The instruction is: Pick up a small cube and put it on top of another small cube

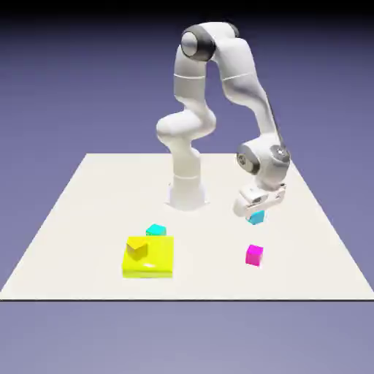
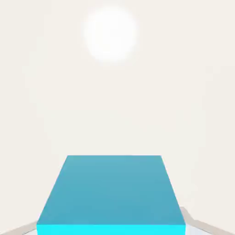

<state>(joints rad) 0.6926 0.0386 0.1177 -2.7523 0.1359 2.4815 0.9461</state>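
Observation:
My gripper points down at the exterior view's right and is shut on a small cyan cube. In the hand view that cyan cube fills the lower middle, and only slivers of the grey fingertips show at its sides. Whether the cube rests on the table or hangs just above it I cannot tell. A small magenta cube sits on the table a short way nearer the camera than the gripper. A second cyan cube lies to the exterior view's left, just behind a yellow slab.
A flat yellow slab lies at the front left of the white table, with a small yellow cube on its left part. The robot's base stands at the middle back. A bright light spot shows on the table.

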